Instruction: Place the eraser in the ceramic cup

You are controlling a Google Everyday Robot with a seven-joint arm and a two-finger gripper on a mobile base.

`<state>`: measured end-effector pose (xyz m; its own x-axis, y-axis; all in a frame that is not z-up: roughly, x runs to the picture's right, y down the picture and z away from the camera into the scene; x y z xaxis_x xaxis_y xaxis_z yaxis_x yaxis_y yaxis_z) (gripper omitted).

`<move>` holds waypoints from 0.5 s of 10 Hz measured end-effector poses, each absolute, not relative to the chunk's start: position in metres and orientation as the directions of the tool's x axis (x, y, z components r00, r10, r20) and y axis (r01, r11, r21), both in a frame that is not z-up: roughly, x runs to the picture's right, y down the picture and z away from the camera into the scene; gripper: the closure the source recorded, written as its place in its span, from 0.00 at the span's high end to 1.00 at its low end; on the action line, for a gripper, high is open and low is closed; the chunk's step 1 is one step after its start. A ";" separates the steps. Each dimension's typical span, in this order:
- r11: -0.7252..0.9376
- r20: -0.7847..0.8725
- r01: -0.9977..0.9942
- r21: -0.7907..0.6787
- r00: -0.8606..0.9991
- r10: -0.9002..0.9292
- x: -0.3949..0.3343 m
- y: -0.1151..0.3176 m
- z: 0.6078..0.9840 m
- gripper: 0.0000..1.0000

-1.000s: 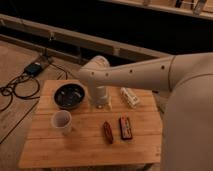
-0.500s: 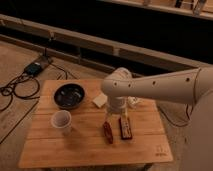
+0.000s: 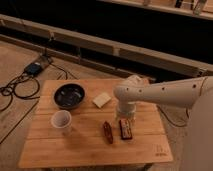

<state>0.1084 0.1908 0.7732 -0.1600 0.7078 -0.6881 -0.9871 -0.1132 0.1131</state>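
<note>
Planks of the surface [image 3: 75, 150] run bare along the near edge. Just behind that strip lies the eraser [image 3: 125, 129], flat, right of centre, its length pointing toward the camera. A reddish-brown oblong piece [image 3: 108, 132] lies just beside it on the left. The ceramic cup [image 3: 61, 121] stands upright well apart to the left, mouth upward. The gripper [image 3: 125, 119] hangs directly over the far end of the eraser; whether it is touching it, or how far above it is, cannot be told. The jaws are part open.

The step in hand looks like the grasp. To do it well, the jaws should straddle the eraser's narrow width, centred along its length. They should sit low enough to bite the thin bar without scraping the wood, and stay clear of the brown piece. A straight lift should come before any crossing to the cup.

Farther back sit a dark bowl [image 3: 69, 95] and a pale cream block [image 3: 101, 100]. The arm [image 3: 165, 92] reaches in from the right, roughly level, and bends at a rounded joint so the wrist points straight down.
</note>
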 end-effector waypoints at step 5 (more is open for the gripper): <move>-0.114 -0.719 -0.990 0.085 -0.140 0.680 0.120 0.209 0.803 0.65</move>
<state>0.1198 0.2092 0.8029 -0.1399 0.6804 -0.7193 -0.9899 -0.1135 0.0852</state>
